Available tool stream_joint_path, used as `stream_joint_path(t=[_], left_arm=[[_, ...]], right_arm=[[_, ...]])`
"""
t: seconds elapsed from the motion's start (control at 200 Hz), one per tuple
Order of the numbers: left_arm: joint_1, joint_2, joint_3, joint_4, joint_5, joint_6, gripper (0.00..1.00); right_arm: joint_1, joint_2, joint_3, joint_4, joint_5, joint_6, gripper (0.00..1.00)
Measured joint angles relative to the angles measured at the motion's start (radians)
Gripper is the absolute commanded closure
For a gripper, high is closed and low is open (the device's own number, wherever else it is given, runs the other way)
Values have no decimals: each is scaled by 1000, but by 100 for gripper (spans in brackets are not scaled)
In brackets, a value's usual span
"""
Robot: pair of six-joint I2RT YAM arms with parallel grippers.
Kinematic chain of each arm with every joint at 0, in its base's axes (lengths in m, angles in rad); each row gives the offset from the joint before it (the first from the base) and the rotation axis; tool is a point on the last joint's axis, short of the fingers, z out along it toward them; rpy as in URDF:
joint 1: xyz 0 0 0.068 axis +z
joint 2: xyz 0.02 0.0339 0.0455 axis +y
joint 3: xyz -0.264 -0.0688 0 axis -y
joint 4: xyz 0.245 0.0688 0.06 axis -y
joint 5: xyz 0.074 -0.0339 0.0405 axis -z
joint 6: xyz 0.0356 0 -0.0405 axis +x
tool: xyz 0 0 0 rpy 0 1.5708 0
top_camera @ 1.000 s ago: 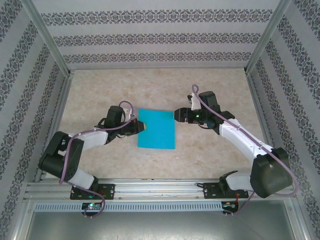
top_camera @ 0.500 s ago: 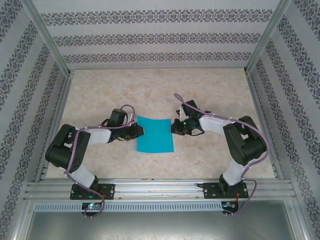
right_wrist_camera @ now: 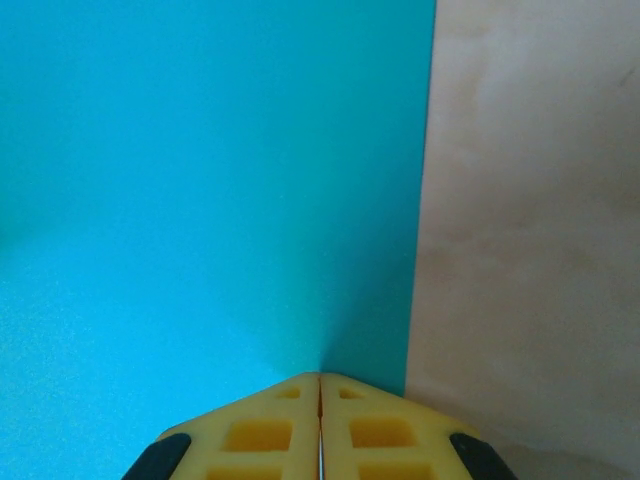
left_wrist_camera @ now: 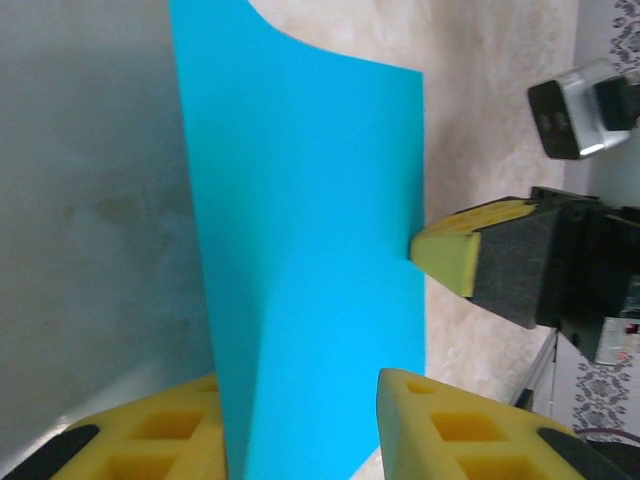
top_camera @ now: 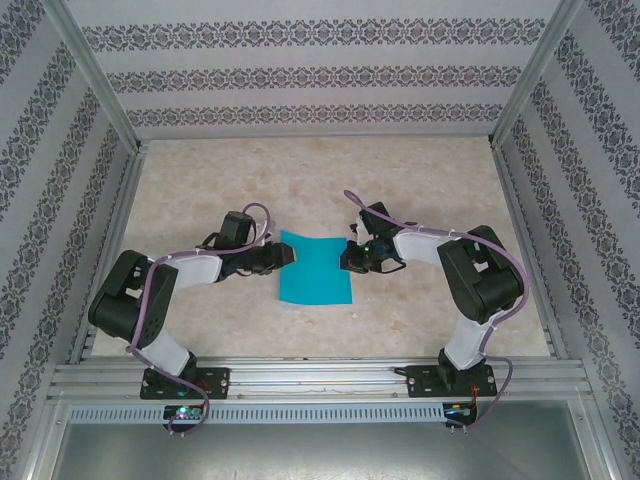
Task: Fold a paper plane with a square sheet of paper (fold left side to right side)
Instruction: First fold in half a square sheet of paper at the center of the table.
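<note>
The square sheet of paper (top_camera: 315, 270) lay mid-frame in the top view, slightly bowed. The right gripper (top_camera: 349, 258) was pinched together on its right edge. The left gripper (top_camera: 287, 255) straddled its left edge with fingers apart, nearest the side to be folded rightward.

Sheet edges cut off and covered
From the right wrist, the square sheet of paper (right_wrist_camera: 200, 180) runs off at 9 and 12 o'clock; the right gripper (right_wrist_camera: 320, 380) hides part of it at 6 o'clock.
</note>
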Motion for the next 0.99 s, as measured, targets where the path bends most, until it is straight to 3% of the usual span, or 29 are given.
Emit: stream_joint_path(t=[0.26, 0.455, 0.724, 0.994], left_arm=[[-68, 10, 65, 31, 39, -49, 49], [-115, 93, 126, 80, 45, -69, 48], [-143, 188, 154, 93, 43, -83, 65], [-152, 192, 171, 84, 20, -69, 79]], right_arm=[[6, 0, 0, 3, 7, 0, 88], [6, -3, -14, 31, 2, 7, 89], [6, -42, -68, 97, -5, 44, 90], [-34, -195, -105, 137, -16, 58, 65]])
